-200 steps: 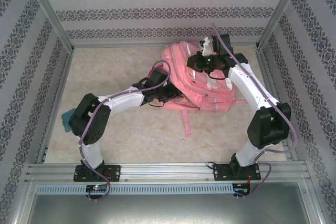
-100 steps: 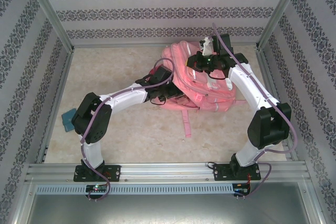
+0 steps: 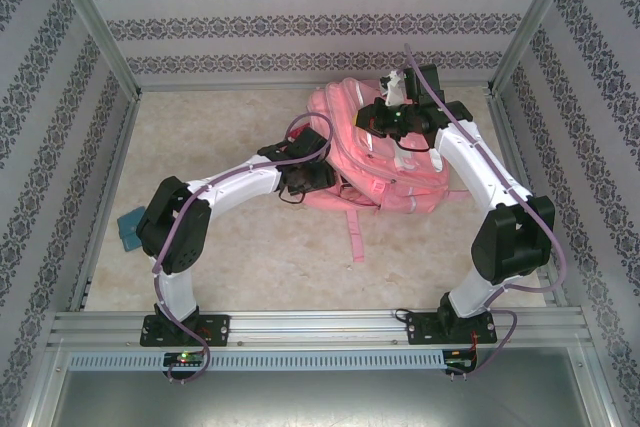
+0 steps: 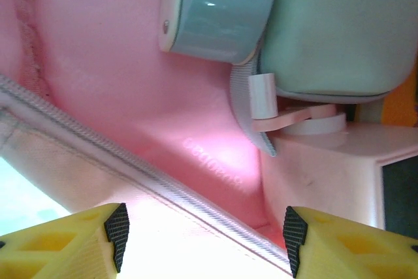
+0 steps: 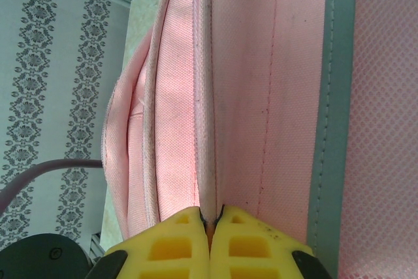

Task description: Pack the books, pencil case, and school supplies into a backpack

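The right end effector is clenched on a seam of the backpack; the left end effector is released and empty inside its mouth; a pale green pouch lies ahead, up-right of it; the left arm is nearer.

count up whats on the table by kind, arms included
pink backpack: 1
teal flat item, likely a book: 1
robot arms: 2 (left gripper open inside the backpack, right gripper pinching a backpack seam)
total: 4
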Action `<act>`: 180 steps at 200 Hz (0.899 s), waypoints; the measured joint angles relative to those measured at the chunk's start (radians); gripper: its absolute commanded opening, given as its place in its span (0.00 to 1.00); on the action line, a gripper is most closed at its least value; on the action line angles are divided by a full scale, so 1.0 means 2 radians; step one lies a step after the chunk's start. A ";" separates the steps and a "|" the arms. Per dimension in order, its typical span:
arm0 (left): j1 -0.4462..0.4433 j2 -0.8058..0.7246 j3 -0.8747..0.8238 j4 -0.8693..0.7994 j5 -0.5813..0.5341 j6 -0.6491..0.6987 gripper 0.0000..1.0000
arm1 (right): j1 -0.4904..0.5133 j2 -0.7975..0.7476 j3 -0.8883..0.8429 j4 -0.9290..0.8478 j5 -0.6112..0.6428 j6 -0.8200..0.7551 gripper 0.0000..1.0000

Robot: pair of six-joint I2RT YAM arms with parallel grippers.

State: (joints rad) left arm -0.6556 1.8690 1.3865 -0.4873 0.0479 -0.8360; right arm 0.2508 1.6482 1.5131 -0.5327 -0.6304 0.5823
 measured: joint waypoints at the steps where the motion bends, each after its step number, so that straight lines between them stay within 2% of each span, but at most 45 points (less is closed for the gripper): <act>1: 0.000 0.000 0.000 0.000 0.000 0.000 0.66 | 0.000 0.000 0.000 0.000 0.000 0.000 0.00; 39: 0.000 -0.006 -0.005 -0.003 -0.009 0.002 0.67 | 0.000 0.000 0.000 0.000 0.000 0.000 0.00; 81: 0.007 -0.073 -0.042 -0.043 -0.060 0.002 0.77 | 0.004 0.000 -0.007 0.003 0.000 -0.001 0.00; 89: 0.014 -0.092 -0.051 -0.050 -0.070 0.002 0.87 | 0.005 0.000 -0.008 0.003 0.000 -0.001 0.00; 94: 0.018 -0.102 -0.057 -0.054 -0.075 0.000 0.88 | 0.007 0.000 -0.008 0.003 0.000 0.000 0.00; 120: 0.069 -0.165 -0.099 -0.080 -0.104 -0.005 0.93 | 0.011 0.000 -0.008 0.003 0.001 -0.001 0.00; 180: 0.232 -0.259 -0.187 -0.130 -0.134 -0.001 0.95 | 0.025 0.000 -0.008 0.003 0.002 0.000 0.00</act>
State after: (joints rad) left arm -0.1913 1.3502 1.0126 -0.7464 -0.2199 -0.8379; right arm 0.3012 1.6482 1.4963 -0.5259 -0.6266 0.5816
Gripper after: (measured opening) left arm 0.946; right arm 0.042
